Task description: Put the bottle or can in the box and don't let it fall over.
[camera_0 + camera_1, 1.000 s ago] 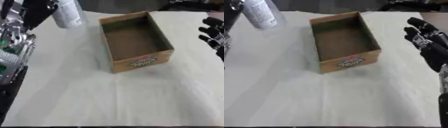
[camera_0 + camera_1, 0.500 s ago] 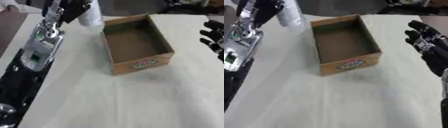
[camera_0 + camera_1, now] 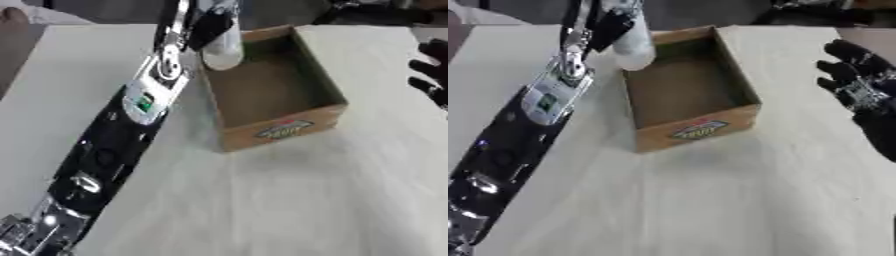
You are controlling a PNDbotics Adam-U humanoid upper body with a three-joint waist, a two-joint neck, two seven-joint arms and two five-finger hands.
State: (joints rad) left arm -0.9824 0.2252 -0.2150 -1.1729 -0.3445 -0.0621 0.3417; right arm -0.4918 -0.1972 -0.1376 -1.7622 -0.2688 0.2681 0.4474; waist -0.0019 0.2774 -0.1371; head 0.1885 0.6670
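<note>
The left hand (image 3: pixel 210 22) has its fingers curled round a pale bottle (image 3: pixel 222 47), held upright in the air over the left wall of the open cardboard box (image 3: pixel 278 122). If lowered here, its base could catch that wall and tip, or land tilted. The right hand (image 3: pixel 852 80) idles, fingers spread, right of the box

— What carries everything here?

— A wide, pale worktop (image 3: pixel 289 200) with a cream, matte surface that fills most of both views and lies slightly askew.

— Any marks on it?

— Faint creases, like a cloth or sheet laid flat, and soft shadows under an even light.

— And beyond it?

— A dark strip (image 3: pixel 710 12) runs along the far edge; shapes there are too blurred to name. A reddish-brown patch (image 3: pixel 13 45) shows at the upper left.
</note>
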